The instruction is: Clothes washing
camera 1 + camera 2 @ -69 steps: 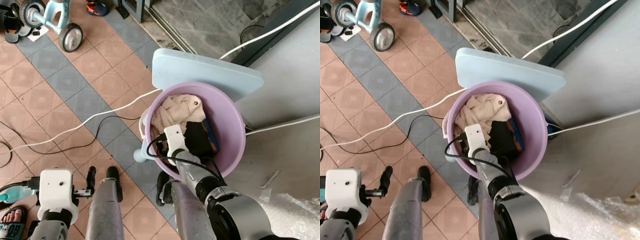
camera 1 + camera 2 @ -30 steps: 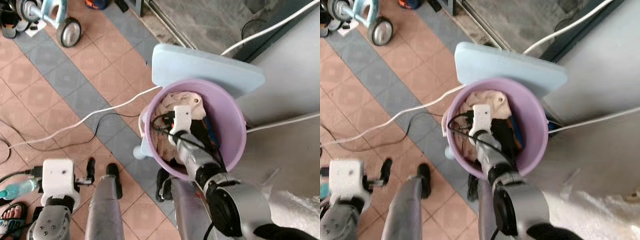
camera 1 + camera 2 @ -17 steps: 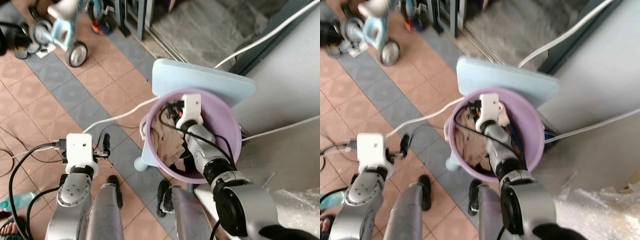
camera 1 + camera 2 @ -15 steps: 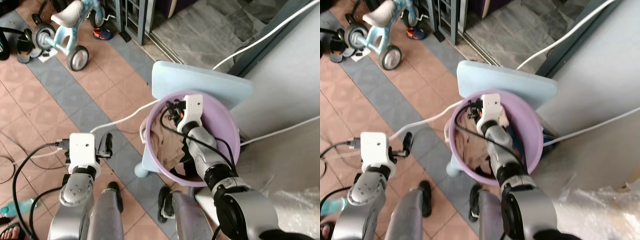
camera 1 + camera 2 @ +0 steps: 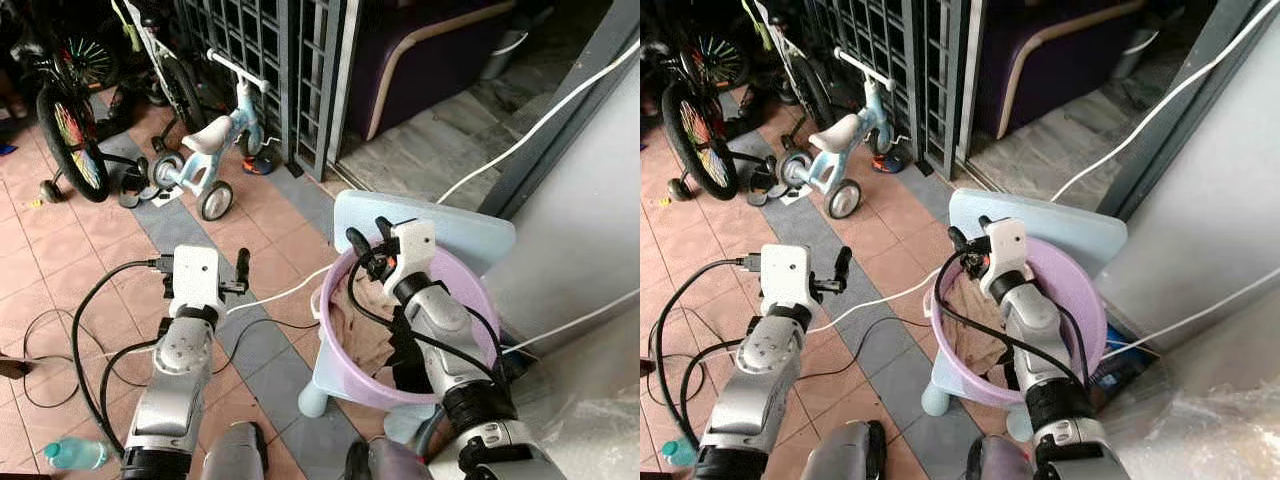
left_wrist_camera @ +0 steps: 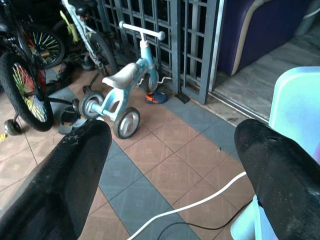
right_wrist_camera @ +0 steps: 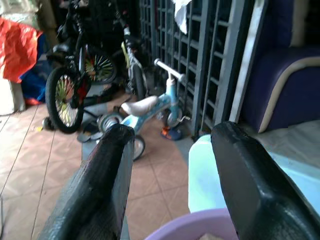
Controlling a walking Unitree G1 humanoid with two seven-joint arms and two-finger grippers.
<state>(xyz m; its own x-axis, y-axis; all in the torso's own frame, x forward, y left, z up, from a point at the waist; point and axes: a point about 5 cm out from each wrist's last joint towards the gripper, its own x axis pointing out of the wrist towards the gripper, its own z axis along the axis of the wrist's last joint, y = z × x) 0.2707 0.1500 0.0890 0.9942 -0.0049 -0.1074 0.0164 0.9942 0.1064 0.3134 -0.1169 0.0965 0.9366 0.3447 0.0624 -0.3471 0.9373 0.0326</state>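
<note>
A purple basin (image 5: 1072, 290) stands on a light blue stool (image 5: 470, 235). Inside it lie a beige cloth (image 5: 355, 320) and a dark garment (image 5: 405, 355). My right gripper (image 5: 367, 235) is raised over the basin's far rim. It is open, and the right wrist view shows nothing between its fingers (image 7: 115, 170). My left gripper (image 6: 172, 130) hangs out to the left over the tiled floor, apart from the basin, open and empty.
A white cable (image 5: 270, 300) crosses the tiles toward the stool. A child's tricycle (image 5: 215, 175) and a bicycle (image 5: 65, 110) stand by a metal gate (image 5: 290, 60) at the back. A grey wall (image 5: 580, 230) rises on the right. A bottle (image 5: 75, 453) lies near my feet.
The camera has tilted up, showing more of the floor and gate. My right gripper rose out of the clothes to above the basin's far rim. My left arm lifted higher.
</note>
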